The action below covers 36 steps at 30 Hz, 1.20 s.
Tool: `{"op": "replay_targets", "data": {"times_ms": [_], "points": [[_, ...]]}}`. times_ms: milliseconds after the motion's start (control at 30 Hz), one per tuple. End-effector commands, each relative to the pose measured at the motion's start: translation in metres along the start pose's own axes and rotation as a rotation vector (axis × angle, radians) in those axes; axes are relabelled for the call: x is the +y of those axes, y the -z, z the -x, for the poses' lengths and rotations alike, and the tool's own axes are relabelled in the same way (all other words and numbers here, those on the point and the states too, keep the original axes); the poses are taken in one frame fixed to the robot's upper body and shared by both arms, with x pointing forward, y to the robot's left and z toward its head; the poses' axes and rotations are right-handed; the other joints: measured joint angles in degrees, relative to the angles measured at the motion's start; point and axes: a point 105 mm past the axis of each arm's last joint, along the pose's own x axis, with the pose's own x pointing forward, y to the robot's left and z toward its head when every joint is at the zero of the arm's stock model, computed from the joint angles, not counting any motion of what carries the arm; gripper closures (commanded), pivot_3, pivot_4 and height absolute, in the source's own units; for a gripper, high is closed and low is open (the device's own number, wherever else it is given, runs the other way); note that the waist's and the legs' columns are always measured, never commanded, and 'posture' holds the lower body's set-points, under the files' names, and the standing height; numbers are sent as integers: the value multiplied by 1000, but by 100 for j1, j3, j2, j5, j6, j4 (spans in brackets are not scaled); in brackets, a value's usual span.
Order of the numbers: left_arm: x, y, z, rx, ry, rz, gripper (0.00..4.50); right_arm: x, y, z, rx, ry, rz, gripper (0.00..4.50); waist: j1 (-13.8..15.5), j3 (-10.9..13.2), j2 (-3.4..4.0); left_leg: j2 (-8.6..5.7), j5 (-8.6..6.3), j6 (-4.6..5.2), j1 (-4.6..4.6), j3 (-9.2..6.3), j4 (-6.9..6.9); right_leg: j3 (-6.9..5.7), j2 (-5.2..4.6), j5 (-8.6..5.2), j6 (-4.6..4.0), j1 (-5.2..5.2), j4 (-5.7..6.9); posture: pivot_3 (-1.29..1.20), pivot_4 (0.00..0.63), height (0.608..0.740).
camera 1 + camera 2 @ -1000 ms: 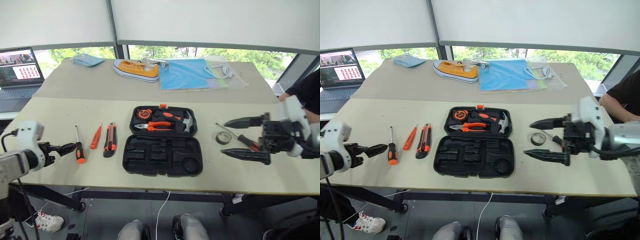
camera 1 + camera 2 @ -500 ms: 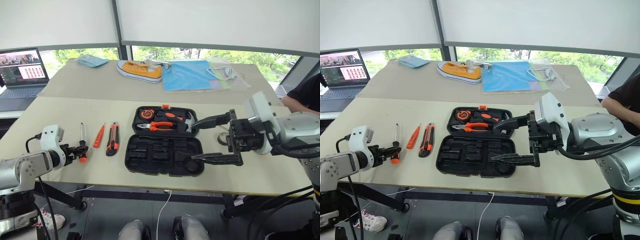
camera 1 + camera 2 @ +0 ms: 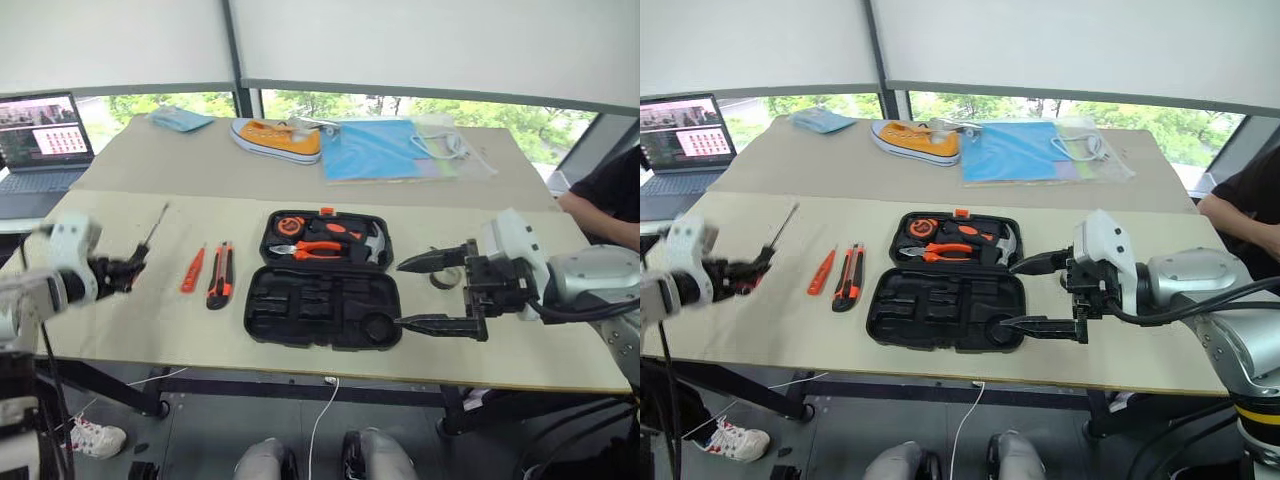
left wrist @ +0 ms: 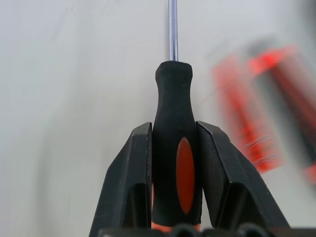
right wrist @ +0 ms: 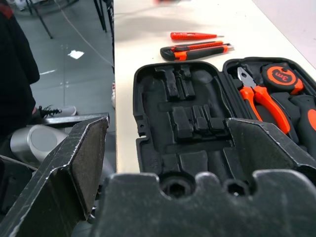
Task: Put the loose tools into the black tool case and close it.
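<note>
The lower end of the screwdriver (image 4: 176, 163) handle is hidden between the left pincer (image 4: 175, 173) fingers. Beside it, two orange-and-black tools (image 4: 269, 113) are motion-blurred; their type cannot be read there. The tape roll (image 3: 445, 276) is partly covered by the right pincer (image 3: 432, 292). The laptop (image 3: 40, 140) and the person's sleeve (image 3: 612, 190) are cut off by the frame edges.

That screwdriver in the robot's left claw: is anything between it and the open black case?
Nothing upright blocks it. The left gripper holds the screwdriver above the table; only the slim tester screwdriver and utility knife lie flat on the table before the black tool case, whose near half shows empty recesses.
</note>
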Motion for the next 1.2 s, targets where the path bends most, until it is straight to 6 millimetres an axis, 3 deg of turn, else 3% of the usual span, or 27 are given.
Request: {"op": "replay_targets", "data": {"times_ms": [33,200,367,600,933,1000,1200], "points": [[-49,-27,-19,-26,337,-246,3655,-2,-6,8,-2,74,68,0,23,0,0,-1,0,1,-8,-1,1,-4,-1,1,-4,-1,-6,0,150,718],[-109,-33,-63,40,715,-532,3655,4,0,11,8,121,56,0,31,0,0,-5,31,57,-45,0,33,-26,29,-1,1,-4,-8,0,150,718],[-140,-38,-100,66,850,-637,3655,6,3,15,12,181,48,0,-41,6,-11,4,34,69,-63,-14,65,-30,40,-3,5,-4,-7,0,150,718],[-145,-14,-125,194,858,-706,3655,11,6,21,21,230,34,0,-141,7,-12,21,29,82,-64,-37,88,-27,48,-3,7,-2,5,0,150,718],[-148,-10,-133,186,856,-708,3655,11,7,22,13,256,27,0,-86,8,-14,20,6,121,-76,-43,108,-31,40,-3,11,0,3,0,150,718],[-149,-13,-134,169,855,-707,2652,10,6,21,7,255,26,0,-86,8,-14,18,2,128,-78,-43,112,-32,36,1,17,1,3,0,150,718],[-155,-32,-128,120,894,-658,611,13,8,17,1,236,14,0,-77,8,-14,16,-5,142,-85,-44,131,-35,27,10,32,5,4,0,150,718]]}}
